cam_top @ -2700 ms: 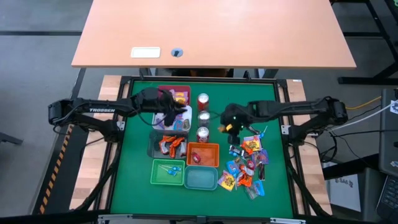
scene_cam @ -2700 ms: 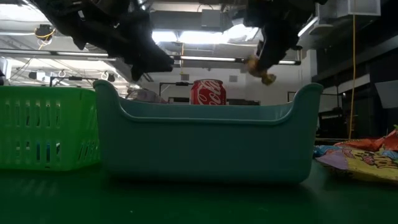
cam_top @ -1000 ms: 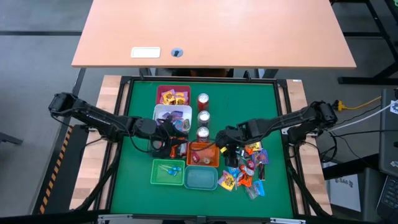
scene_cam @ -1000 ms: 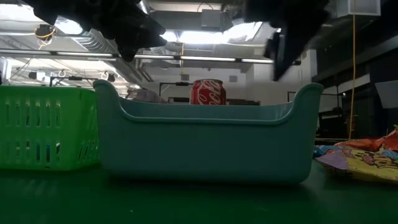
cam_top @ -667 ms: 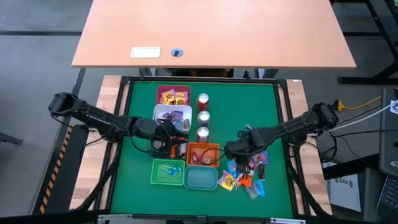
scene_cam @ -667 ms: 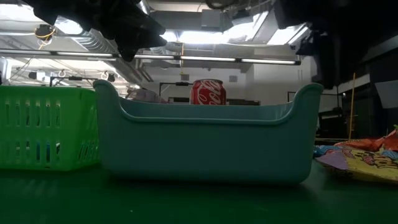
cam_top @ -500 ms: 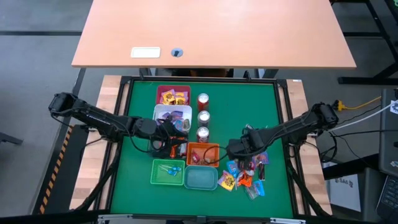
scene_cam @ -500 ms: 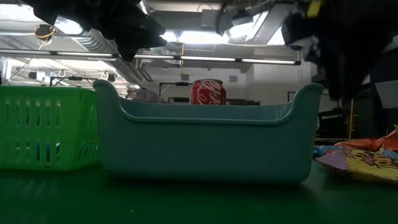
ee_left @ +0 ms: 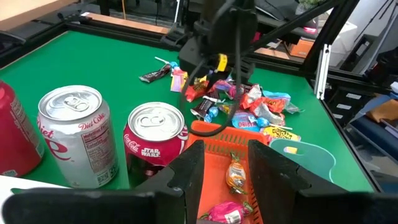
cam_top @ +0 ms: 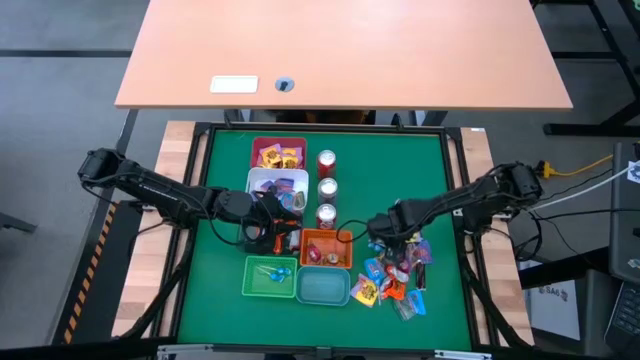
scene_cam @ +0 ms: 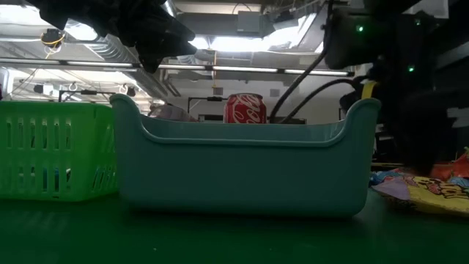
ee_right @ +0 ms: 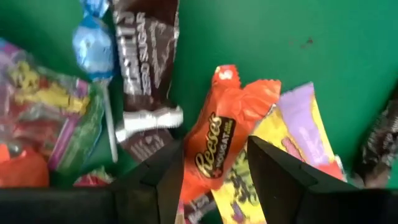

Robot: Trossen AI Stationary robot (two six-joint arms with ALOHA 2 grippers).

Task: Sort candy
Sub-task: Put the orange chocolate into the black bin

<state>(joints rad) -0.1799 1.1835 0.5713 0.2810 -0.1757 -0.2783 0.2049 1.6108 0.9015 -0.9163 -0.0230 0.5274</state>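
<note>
While left arm (cam_top: pixel 262 225) waits, right arm's fingers (ee_right: pixel 163 177) apart, low over orange candy (ee_right: pixel 219 144).

— What is under my arms?

— My bench (cam_top: pixel 225 180) wears a matt green cloth, felt by its look, inside a dark frame.

— And the candy (ee_right: pixel 217 143)?

— Crinkly glossy wrappers, plastic film that catches the light.

— The cans (ee_left: pixel 154 146)?

— Smooth metal, silver tops, shiny painted sides.

— The bins?

— Moulded plastic: the teal bin (scene_cam: pixel 242 165) smooth with a soft sheen, the orange bin (ee_left: pixel 214 130) slotted. My right claw (ee_right: pixel 214 171) looks matt black plastic.
</note>
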